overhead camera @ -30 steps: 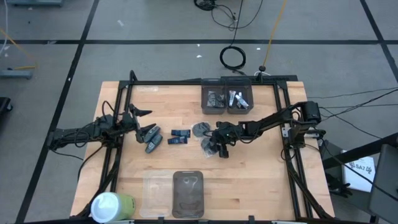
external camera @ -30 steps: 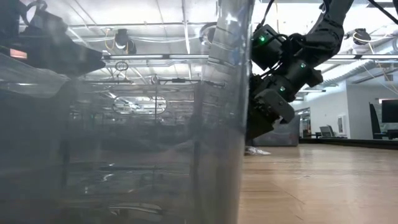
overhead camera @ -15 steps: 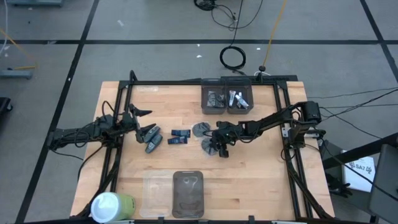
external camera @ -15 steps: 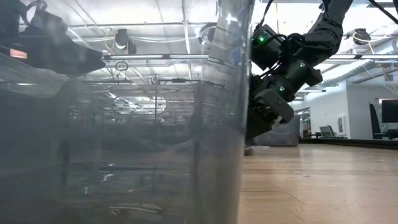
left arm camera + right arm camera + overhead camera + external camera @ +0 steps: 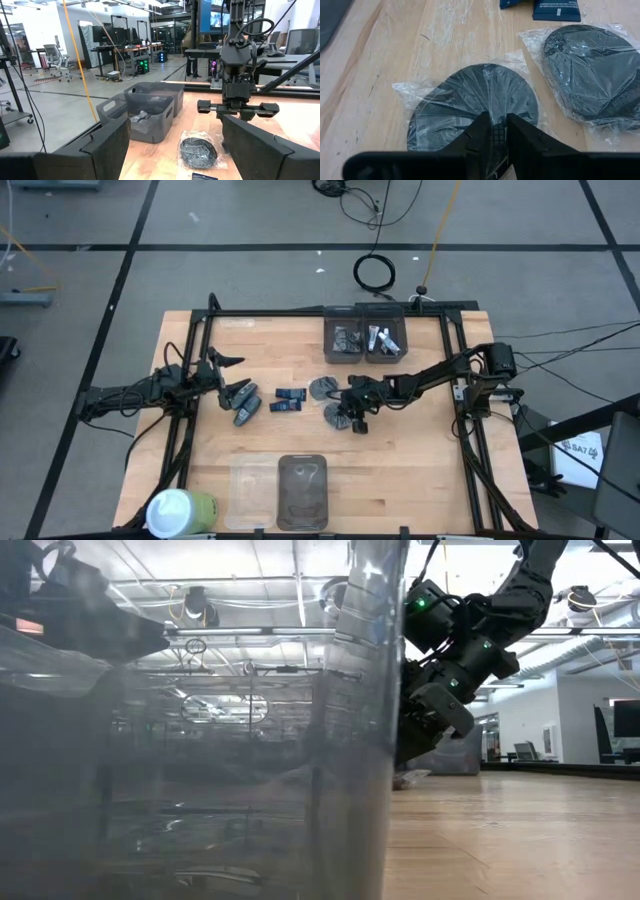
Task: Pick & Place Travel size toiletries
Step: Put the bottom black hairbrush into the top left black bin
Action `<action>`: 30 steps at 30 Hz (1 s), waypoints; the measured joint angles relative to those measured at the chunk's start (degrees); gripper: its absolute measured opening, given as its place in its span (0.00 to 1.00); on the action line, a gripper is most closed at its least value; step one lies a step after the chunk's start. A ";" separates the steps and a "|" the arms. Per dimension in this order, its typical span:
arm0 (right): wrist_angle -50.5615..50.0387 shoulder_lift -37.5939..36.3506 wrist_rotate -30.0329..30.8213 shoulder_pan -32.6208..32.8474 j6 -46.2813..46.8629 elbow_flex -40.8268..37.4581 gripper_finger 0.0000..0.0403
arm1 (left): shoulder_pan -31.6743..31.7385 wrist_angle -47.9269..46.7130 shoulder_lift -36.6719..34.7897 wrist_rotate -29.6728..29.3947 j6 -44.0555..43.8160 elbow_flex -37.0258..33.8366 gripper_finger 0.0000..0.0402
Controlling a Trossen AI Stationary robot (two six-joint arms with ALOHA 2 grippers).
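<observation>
Two dark grey round flat packets in clear wrap lie mid-table. One (image 5: pixel 322 387) lies free on its flat face. My right gripper (image 5: pixel 353 421) is shut on the other (image 5: pixel 475 102), tilted down over it (image 5: pixel 420 745). Two dark blue packs (image 5: pixel 288 400) lie left of the packets, and grey oblong bottles (image 5: pixel 245 412) lie farther left. My left gripper (image 5: pixel 232 378) hovers open above the bottles and touches nothing. In its wrist view its fingers stand wide apart (image 5: pixel 175 145), with the free packet (image 5: pixel 198 150) ahead. My right gripper pinches the round packet near its middle between its two fingers (image 5: pixel 480 131), wrap and disc together. The fingers slant down from above, coming from the table's right. The packet lies flat on the wood.
Two grey bins (image 5: pixel 363 340) with items inside stand at the far edge. Clear see-through trays (image 5: pixel 278 490) sit at the near edge, one filling the left of the low view (image 5: pixel 200 740). A white-and-green cylinder (image 5: pixel 180 512) lies at the near left corner.
</observation>
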 joint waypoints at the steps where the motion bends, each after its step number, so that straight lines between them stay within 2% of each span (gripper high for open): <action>1: 0.03 0.00 -0.03 0.00 -0.04 0.00 0.12 | -0.01 0.00 0.00 0.00 0.00 0.00 0.77; 12: 0.20 0.04 -0.08 0.00 -0.17 -0.02 0.01 | 0.00 0.00 0.00 0.00 0.00 0.00 0.77; 30: 0.22 0.04 0.01 0.00 -0.39 -0.04 0.00 | -0.01 0.00 0.00 0.00 0.00 0.00 0.77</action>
